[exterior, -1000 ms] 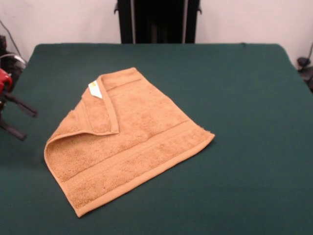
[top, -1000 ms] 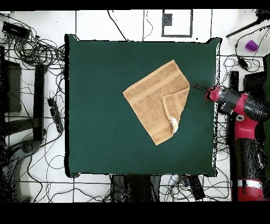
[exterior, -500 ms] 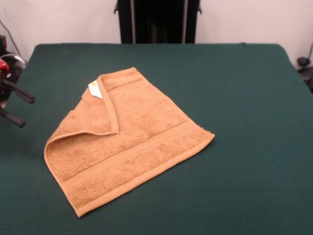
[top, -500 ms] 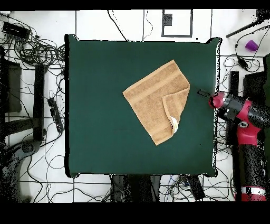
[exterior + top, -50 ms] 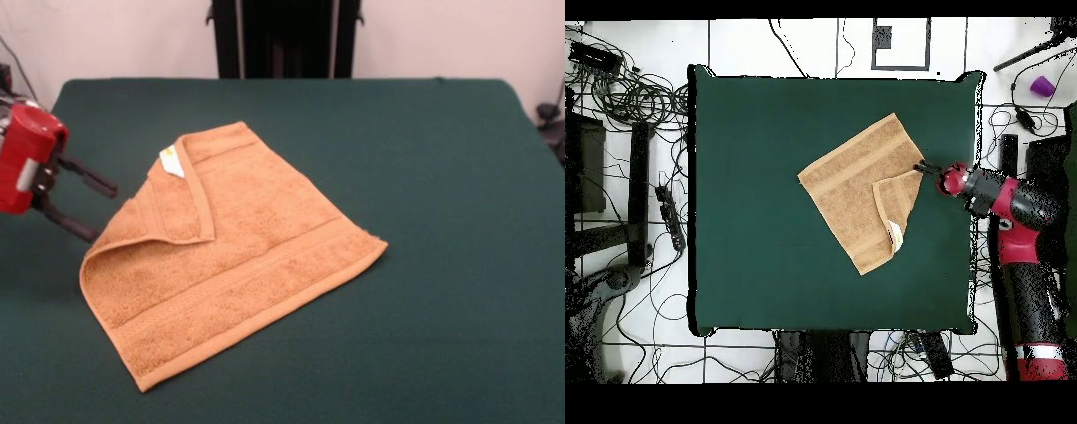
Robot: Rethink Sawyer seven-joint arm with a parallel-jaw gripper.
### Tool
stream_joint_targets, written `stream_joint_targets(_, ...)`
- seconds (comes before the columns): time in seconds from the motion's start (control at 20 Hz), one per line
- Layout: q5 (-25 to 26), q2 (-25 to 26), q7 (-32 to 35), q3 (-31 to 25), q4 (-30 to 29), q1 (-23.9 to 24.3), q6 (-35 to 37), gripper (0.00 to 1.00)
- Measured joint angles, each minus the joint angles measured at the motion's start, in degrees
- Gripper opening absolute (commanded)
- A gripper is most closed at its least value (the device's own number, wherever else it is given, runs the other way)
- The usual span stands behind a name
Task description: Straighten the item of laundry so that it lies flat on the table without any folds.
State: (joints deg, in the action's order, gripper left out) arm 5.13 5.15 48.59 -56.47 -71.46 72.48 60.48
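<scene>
Orange-tan towel (image 5: 221,256) lies with its folded corner just beside the open, empty jaws (image 5: 90,210).

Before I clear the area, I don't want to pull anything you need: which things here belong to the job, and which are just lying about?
For the job:
- towel, one corner folded over
- table
- gripper, open, beside the towel's folded edge

Lying about:
- cables on the floor
- purple cup on the floor
</scene>
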Motion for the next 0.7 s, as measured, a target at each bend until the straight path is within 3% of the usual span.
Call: stream_joint_targets(0.7,-0.01,0.23,0.0,-0.02,-0.1,-7.81,-3.43,1.0)
